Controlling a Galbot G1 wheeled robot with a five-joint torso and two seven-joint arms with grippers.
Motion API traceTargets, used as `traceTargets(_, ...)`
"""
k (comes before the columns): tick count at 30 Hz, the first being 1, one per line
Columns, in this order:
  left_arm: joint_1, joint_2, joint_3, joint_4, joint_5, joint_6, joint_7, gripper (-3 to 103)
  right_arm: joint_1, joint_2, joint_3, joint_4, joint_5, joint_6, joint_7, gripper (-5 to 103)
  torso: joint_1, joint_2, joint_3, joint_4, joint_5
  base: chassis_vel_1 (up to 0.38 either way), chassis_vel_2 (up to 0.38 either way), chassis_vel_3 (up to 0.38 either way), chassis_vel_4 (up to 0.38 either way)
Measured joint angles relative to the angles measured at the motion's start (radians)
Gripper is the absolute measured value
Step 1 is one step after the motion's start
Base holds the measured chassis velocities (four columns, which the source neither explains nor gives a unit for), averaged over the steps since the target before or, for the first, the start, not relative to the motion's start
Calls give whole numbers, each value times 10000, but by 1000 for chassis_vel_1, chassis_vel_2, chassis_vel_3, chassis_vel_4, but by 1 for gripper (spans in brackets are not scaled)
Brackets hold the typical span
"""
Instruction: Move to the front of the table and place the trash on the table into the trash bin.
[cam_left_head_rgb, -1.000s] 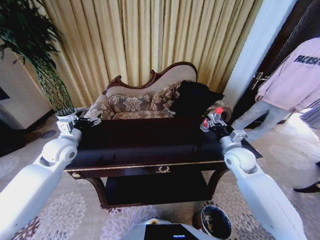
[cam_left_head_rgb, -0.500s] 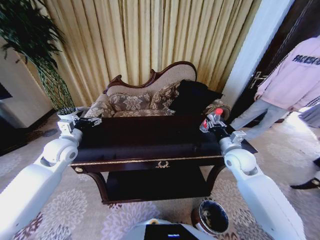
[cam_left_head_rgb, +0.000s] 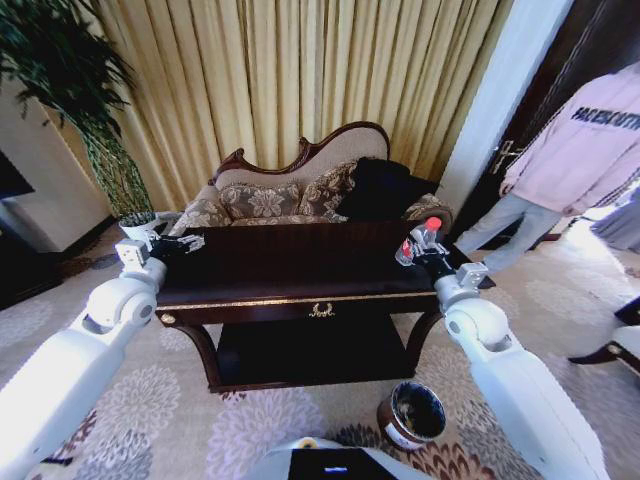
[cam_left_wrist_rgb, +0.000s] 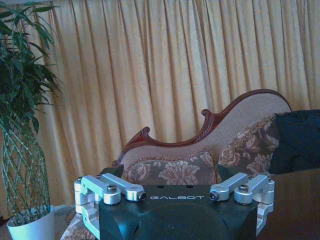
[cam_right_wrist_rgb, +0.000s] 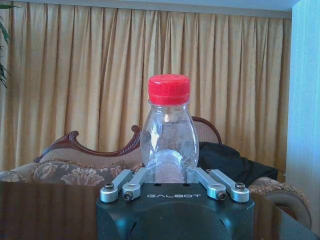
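Presently, the right gripper was closed around the middle of the bottle, its linkages folded in against the clear plastic on both sides. The bottle stood upright between the jaws, red cap uppermost, which would keep it steady for carrying. In the head view the held bottle sat above the right-hand end of the table, just ahead of the wrist; whether its base touched the tabletop could not be determined.

The trash bin stood on the carpet well below the right gripper and back toward the robot, in front of the table's right leg. That low position suggested the arm would have to swing back and descend before any release.

The left gripper was held out level over the table's left-hand end, its jaws spread wide with nothing between them, apparently idle. No paper scraps could be distinguished on the dark surface.
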Motion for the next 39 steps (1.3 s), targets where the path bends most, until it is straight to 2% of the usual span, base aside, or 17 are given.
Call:
traceTargets(27,-3,-145,111,-13,22,-115,10,100,-142,276,-237,-156,-309,177,-125,25,-2,2,-2,0,-1,136,-142,-138,136)
traceTargets(39,36,-252,110,-25,29,-155,3,100,-1278,772,342,-1237,-1563,318,-1032,25,8,-4,2,-4,0,5,-3,-2,6)
